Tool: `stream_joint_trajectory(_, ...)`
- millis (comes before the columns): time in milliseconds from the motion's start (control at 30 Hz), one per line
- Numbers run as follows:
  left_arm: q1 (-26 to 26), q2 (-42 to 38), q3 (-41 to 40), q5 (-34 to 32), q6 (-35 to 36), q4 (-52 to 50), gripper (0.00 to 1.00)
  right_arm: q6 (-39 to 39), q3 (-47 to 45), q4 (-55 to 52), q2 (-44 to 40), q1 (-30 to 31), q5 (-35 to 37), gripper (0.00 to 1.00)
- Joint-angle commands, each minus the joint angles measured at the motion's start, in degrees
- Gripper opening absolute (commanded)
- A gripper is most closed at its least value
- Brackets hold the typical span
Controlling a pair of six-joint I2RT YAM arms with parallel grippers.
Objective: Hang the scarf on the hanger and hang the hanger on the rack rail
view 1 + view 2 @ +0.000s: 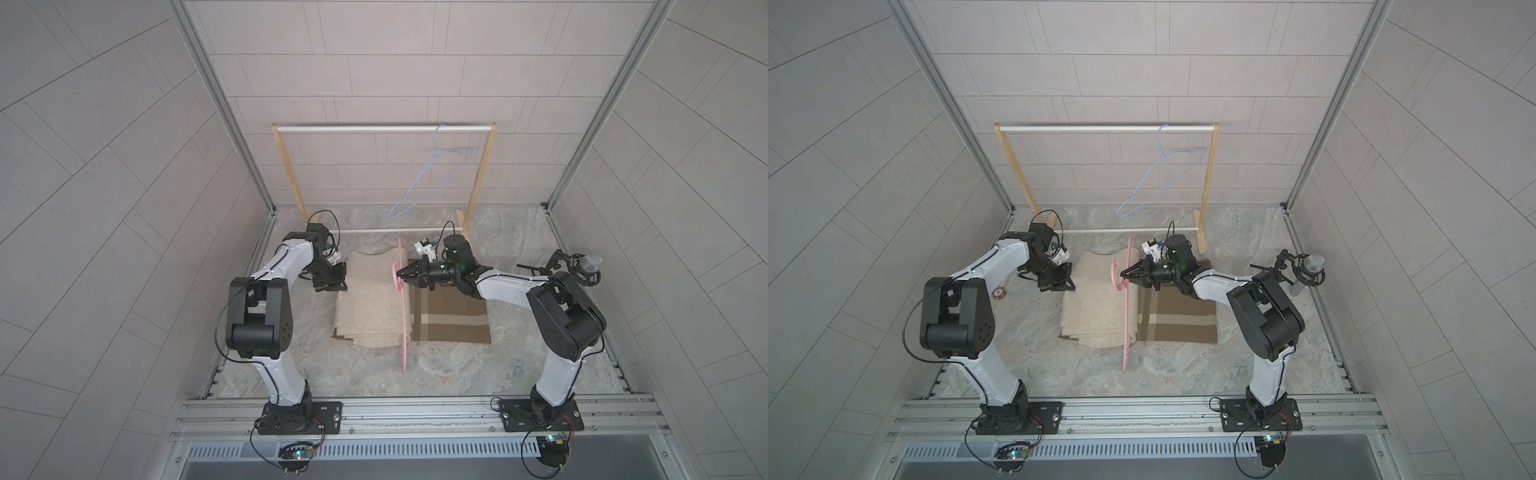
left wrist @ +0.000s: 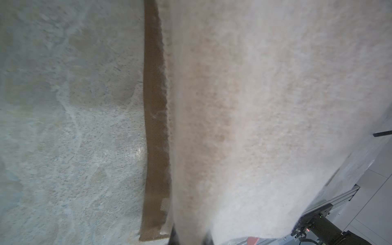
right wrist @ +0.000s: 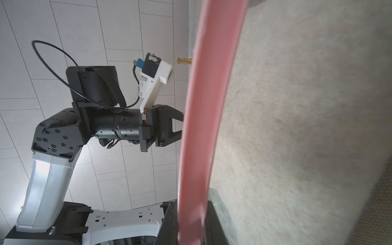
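The scarf [image 1: 374, 299] [image 1: 1096, 303] lies on the table, a fuzzy beige part folded over a brown striped part [image 1: 453, 320]. A pink hanger [image 1: 402, 316] [image 1: 1126, 324] stands on edge across the scarf, where beige meets brown. My right gripper [image 1: 400, 273] [image 1: 1123, 273] is shut on the hanger near its hook; in the right wrist view the pink bar [image 3: 207, 106] runs out between the dark jaws [image 3: 188, 229]. My left gripper [image 1: 338, 284] [image 1: 1069, 286] is at the scarf's left edge, partway down from the far corner, shut on the beige cloth [image 2: 254, 106], which passes between its fingers [image 2: 175, 235].
A wooden rack with a white rod [image 1: 374, 129] stands at the back, with a blue wire hanger [image 1: 436, 174] hooked near its right end. A microphone on a stand [image 1: 588, 266] is at the right edge. A small round object [image 1: 999, 294] lies by the left arm.
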Motion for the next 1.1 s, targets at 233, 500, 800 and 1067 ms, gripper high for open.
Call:
stream_joint_trajectory(233, 0.51, 3.09, 0.26, -4.32, -0.01, -0.39, 0.0, -7.66, -4.73, -4.54, -0.61, -6.0, -4.85, 0.0)
stream_joint_trajectory(500, 0.47, 5.45, -0.27, -4.69, -0.88, 0.41, 0.0, -8.8, -5.32, -8.05, -4.83, -8.44, -6.59, 0.0)
stream_joint_trajectory(800, 0.52, 5.58, -0.45, -4.5, -1.02, 0.63, 0.03, 3.17, -5.33, -2.92, -11.59, -8.42, -6.72, 0.0)
stream_joint_trajectory(1067, 0.56, 3.54, 0.08, -1.48, -0.85, 1.17, 0.07, 8.73, -0.97, -7.01, -16.55, -8.09, -5.35, 0.0)
